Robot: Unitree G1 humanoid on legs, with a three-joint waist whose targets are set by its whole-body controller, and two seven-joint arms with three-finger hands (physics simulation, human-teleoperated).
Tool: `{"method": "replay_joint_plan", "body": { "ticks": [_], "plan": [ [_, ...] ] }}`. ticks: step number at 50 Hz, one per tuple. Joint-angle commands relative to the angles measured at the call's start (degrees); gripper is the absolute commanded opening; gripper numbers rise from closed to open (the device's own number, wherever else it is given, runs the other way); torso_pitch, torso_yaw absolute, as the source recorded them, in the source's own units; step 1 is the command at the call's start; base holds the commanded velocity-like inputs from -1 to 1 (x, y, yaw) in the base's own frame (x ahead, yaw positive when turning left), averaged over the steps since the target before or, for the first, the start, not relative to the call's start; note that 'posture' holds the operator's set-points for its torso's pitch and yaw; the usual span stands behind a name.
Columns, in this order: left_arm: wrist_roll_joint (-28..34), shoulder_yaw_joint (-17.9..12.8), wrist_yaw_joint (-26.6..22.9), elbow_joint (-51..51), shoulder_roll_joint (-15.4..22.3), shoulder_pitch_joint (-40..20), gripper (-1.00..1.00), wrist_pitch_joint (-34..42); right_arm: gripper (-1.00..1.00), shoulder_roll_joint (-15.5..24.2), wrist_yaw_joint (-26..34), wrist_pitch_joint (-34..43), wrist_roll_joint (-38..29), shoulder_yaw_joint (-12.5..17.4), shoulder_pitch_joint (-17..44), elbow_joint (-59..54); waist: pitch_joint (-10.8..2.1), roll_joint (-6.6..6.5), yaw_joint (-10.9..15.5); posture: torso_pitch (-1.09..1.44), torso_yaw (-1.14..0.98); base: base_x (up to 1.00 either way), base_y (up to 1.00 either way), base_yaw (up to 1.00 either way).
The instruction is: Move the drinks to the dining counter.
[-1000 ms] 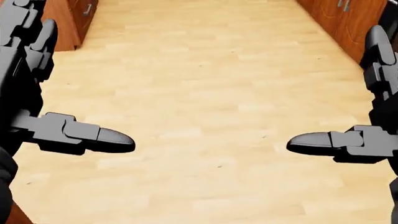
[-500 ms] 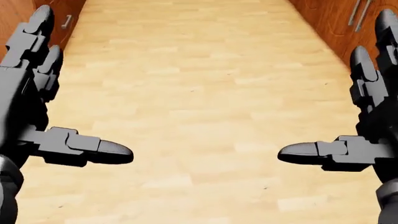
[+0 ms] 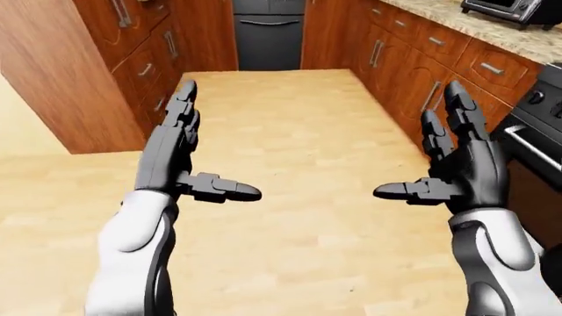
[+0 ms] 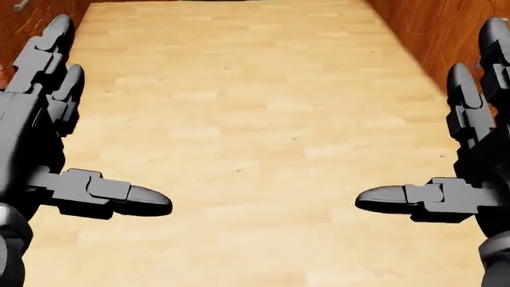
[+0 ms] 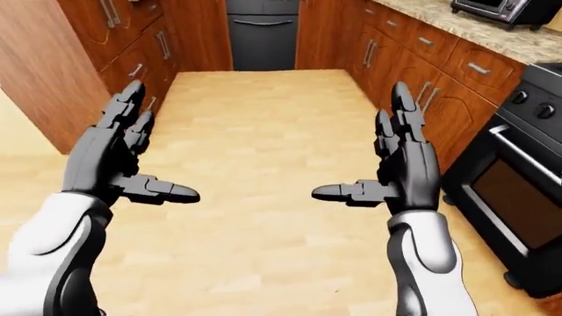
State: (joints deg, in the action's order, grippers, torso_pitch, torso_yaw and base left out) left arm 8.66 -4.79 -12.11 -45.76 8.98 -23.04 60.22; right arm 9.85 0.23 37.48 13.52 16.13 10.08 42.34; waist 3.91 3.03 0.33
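Both hands empty, fingers spread: left hand (image 3: 180,155), right hand (image 3: 461,168), held over bare wood floor (image 3: 298,145). No drinks in any view. Toaster oven (image 3: 514,9) cut off at top right on the counter (image 5: 492,36); oven (image 5: 518,191) partly cropped at right edge.

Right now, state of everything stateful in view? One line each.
left hand: open, empty, fingers spread
right hand: open, empty, fingers spread
cabinet doors and drawers: all shut
oven door: shut
toaster oven: on the stone counter, door state unclear
drinks: none in view
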Motion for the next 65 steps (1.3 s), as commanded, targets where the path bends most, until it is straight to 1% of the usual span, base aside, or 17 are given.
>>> {"method": "replay_joint_plan", "body": {
  "ticks": [1, 8, 11, 12, 21, 24, 26, 34, 36, 38, 40, 48, 52, 53, 61, 63, 65],
  "plan": [
    [0.47, -1.28, 0.51, -3.01, 0.79, -2.6, 1.0, -1.91, 1.0, 0.49, -0.03, -1.84, -0.04, 0.07, 1.95, 3.34, -2.85, 0.1, -0.22, 0.0, 0.0, 1.0, -0.02, 0.0],
    [0.34, -1.1, 0.68, -2.8, 0.48, -1.85, 1.0, -2.73, 1.0, 0.08, 0.36, -3.29, -0.52, -0.11, 1.53, 2.24, -3.95, 0.09, -1.4, 0.0, 0.0, 1.0, -0.02, 0.0],
    [0.26, -1.38, 0.63, -2.9, 0.63, -2.07, 1.0, -2.46, 1.0, 0.19, 0.18, -2.48, -0.39, -0.09, 1.75, 2.97, -4.79, -7.54, 0.51, 0.0, 0.0, 1.0, -0.03, 0.0],
    [0.2, -1.47, 0.67, -3.02, 0.61, -2.19, 1.0, -2.31, 1.0, 0.18, 0.3, -2.78, -0.56, -0.23, 1.6, 2.87, -3.0, -3.79, -0.33, 0.0, 0.0, 1.0, 0.0, 0.0],
    [0.47, -0.76, 0.72, -3.38, 0.72, -2.32, 1.0, -2.08, 1.0, 0.17, 0.87, -2.91, -0.19, 0.49, 1.18, 3.24, -3.73, -5.78, 3.0, 0.0, 0.0, 1.0, 0.0, 0.0],
    [0.57, -0.72, 0.75, -3.13, 0.54, -2.26, 1.0, -2.37, 1.0, 0.18, 1.14, -3.54, -0.18, 0.73, 0.81, 2.83, -4.07, 0.79, 1.07, 0.0, 0.0, 1.0, 0.0, 0.0],
    [0.52, -0.73, 0.71, -3.4, 0.6, -3.42, 1.0, -1.09, 1.0, 0.24, 1.24, -3.79, -0.31, 0.75, 0.66, 2.6, -0.56, -0.2, 1.15, 0.0, 0.0, 1.0, 0.0, 0.0],
    [-0.29, -1.29, 0.92, -4.44, 0.76, -4.39, 1.0, 0.65, 1.0, 0.4, 1.1, -2.9, 0.02, 0.98, 0.87, 3.48, -3.64, 0.65, -1.25, 0.0, 0.0, 1.0, 0.0, 0.0],
    [-0.48, -1.01, 1.24, -3.7, 0.51, -3.7, 1.0, -0.6, 1.0, 0.48, 1.01, -2.54, 0.18, 1.24, 0.96, 3.75, -4.02, -0.88, -0.88, 0.0, 0.0, 1.0, 0.0, 0.0],
    [-0.57, -1.1, 1.27, -3.73, 0.55, -3.56, 1.0, -0.61, 1.0, 0.49, 1.01, -2.7, 0.16, 1.23, 1.02, 3.53, -4.69, -7.21, 0.67, 0.0, 0.0, 1.0, 0.0, 0.0],
    [-0.63, -1.17, 1.29, -3.85, 0.61, -3.6, 1.0, -0.45, 1.0, 0.44, 1.09, -3.11, 0.05, 1.13, 0.88, 3.24, -1.17, -4.94, 0.53, 0.0, 0.0, 1.0, 0.0, 0.0],
    [-0.89, -1.24, 1.48, -3.56, 0.59, -3.24, 1.0, -1.08, 1.0, 0.44, 1.0, -2.96, 0.21, 1.29, 0.69, 3.62, -3.8, -6.1, 2.45, 0.0, 0.0, 1.0, 0.0, 0.0],
    [-1.03, -1.16, 1.76, -3.25, 0.38, -2.52, 1.0, -1.9, 1.0, 0.36, 1.35, -4.0, -0.15, 1.25, 0.38, 2.79, -3.65, 1.24, 0.53, 0.0, 0.0, 1.0, 0.0, 0.0],
    [-1.06, -1.22, 1.77, -3.25, 0.41, -2.63, 1.0, -1.82, 1.0, 0.34, 1.38, -4.11, -0.21, 1.16, 0.35, 2.7, -0.93, -0.49, 0.75, 0.0, 0.0, 1.0, 0.0, 0.0],
    [-1.47, -1.66, 1.83, -3.74, 0.62, -2.46, 1.0, -1.5, 1.0, 0.17, 1.37, -3.88, -0.31, 0.93, 0.31, 3.25, -3.69, 0.93, -1.25, 0.0, 0.0, 1.0, 0.0, 0.0],
    [-1.56, -1.66, 1.91, -3.42, 0.55, -2.18, 1.0, -2.03, 1.0, 0.16, 1.32, -3.68, -0.26, 1.02, 0.32, 3.4, -4.01, -0.54, -0.94, 0.0, 0.0, 1.0, 0.0, 0.0],
    [-1.59, -1.58, 2.04, -3.3, 0.49, -2.05, 1.0, -2.23, 1.0, 0.04, 1.37, -3.95, -0.33, 0.93, 0.16, 3.21, -4.62, -6.94, 0.55, 0.0, 0.0, 1.0, 0.0, 0.0]
  ]
}}
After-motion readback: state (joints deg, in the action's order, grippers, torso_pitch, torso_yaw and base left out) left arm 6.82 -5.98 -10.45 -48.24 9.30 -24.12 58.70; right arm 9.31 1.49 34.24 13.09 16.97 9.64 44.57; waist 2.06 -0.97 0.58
